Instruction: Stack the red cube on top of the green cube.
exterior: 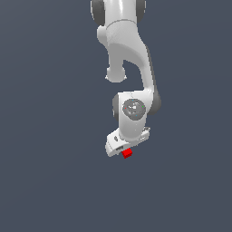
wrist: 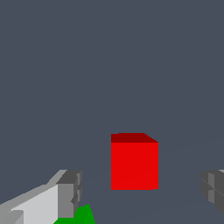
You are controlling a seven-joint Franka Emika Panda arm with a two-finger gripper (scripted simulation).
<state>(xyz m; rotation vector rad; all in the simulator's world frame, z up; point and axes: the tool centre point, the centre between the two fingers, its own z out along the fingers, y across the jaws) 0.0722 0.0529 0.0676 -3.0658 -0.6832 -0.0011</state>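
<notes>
Fingers (wrist: 142, 192) spread wide, red cube (wrist: 134, 164) between them untouched, green cube (wrist: 78, 216) beside one finger

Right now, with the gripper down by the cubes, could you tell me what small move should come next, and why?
Probably close the fingers on the red cube. In the wrist view it sits between the two open fingers, with clear gaps on both sides, so nothing grips it yet. The green cube shows only as a sliver beside one finger, so stacking must wait until the red one is held.

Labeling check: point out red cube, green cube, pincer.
red cube (wrist: 134, 165): wrist view, front face.
green cube (wrist: 83, 215): wrist view, visible corner beside a finger.
pincer (wrist: 142, 192): wrist view, midway between open fingertips.
</notes>
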